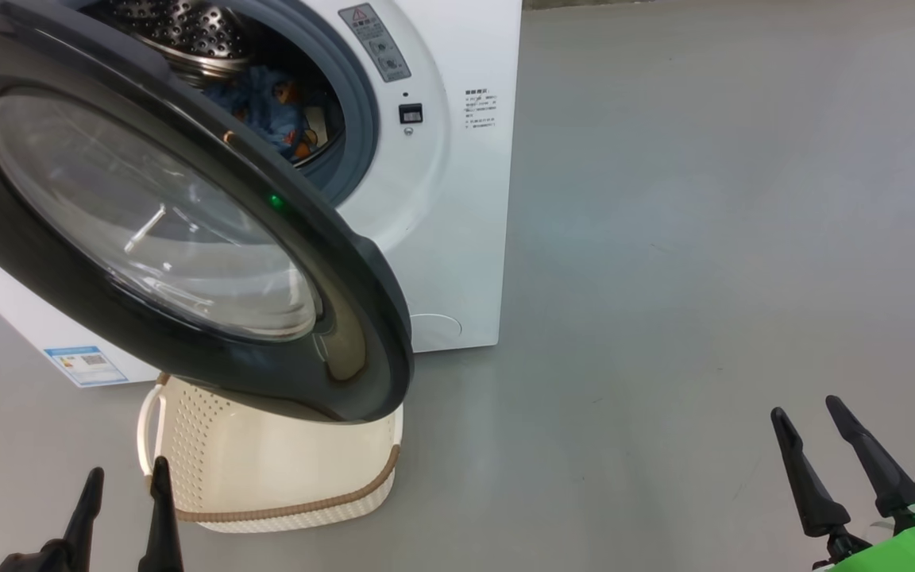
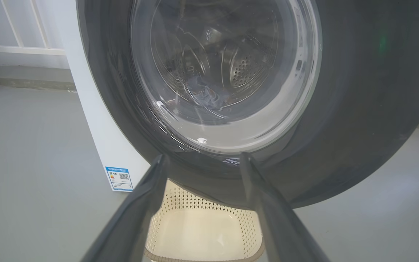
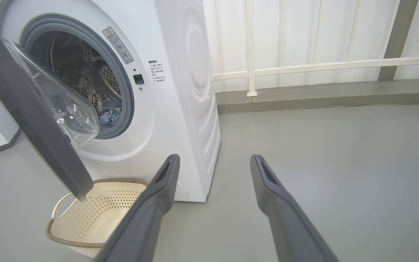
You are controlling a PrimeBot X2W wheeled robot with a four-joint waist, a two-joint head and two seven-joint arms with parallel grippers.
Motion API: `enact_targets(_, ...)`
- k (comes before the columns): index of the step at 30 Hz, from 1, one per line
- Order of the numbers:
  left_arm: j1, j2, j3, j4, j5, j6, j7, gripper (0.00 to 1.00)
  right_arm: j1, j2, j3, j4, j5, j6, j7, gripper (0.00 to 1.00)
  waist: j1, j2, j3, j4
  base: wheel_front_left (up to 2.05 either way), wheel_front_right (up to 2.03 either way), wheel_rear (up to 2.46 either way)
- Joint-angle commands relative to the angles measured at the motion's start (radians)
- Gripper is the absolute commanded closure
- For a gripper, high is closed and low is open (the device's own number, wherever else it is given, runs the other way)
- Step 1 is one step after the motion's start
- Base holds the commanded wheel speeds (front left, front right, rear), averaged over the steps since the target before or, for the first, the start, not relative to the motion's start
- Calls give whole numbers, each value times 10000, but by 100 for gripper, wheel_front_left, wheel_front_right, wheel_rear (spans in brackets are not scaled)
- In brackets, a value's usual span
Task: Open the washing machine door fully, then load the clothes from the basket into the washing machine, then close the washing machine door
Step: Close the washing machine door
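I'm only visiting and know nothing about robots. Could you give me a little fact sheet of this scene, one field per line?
washing machine: white front-loader on a grey floor
door: open, swung out above the basket
clothes: blue bundle inside the drum
basket: on the floor below the door, no clothes seen inside
left fingers: apart, holding nothing, beside the basket
right fingers: apart, holding nothing
step left: closing the door

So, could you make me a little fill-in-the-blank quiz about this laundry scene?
The clothes lie in the ____ of the washing machine.
The basket on the floor is ____.
The washing machine door stands ____, hanging above the basket.
The left gripper and the right gripper each hold ____.
Missing words: drum; empty; open; nothing.
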Motion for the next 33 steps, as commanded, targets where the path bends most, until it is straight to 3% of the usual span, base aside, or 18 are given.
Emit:
enact_targets(1, -127, 79, 327, -234, 114, -25, -66, 0, -115, -233, 215, -215, -40, 29, -48, 9, 0, -1, -10, 38, 0, 0, 0)
enact_targets(2, -132, 74, 319, -242, 106, -25, -66, 0, -117, -223, 244, -227, -12, 29, -48, 47, 0, -1, -15, 59, 0, 0, 0)
enact_targets(4, -125, 62, 284, -260, 96, -25, -66, 0, -138, -185, 274, -252, 54, 29, -48, 89, 0, -1, -33, 114, 0, 0, 0)
enact_targets(5, -125, 62, 284, -260, 96, -25, -66, 0, -138, -185, 274, -252, 54, 29, -48, 89, 0, -1, -33, 114, 0, 0, 0)
enact_targets(6, -122, 57, 257, -264, 86, -25, -66, 0, -151, -170, 318, -257, 95, 29, -48, 100, 0, -1, -45, 148, 0, 0, 0)
enact_targets(14, -126, 31, 53, -196, -180, -25, -66, 0, -778, 155, 874, -297, 252, 29, -48, 100, 0, -1, -211, 639, 0, 0, 0)
enact_targets(23, -151, 28, -237, -294, -538, -25, -66, 0, -2788, 662, 2017, -410, 400, 29, -48, 100, 0, -1, -325, 1258, 0, 0, 0)
enact_targets(33, -161, 27, -552, -672, -627, -25, -66, 0, -4737, 1113, 2690, -2275, 552, 29, -48, 100, 0, -1, -339, 1779, 0, 0, 0)
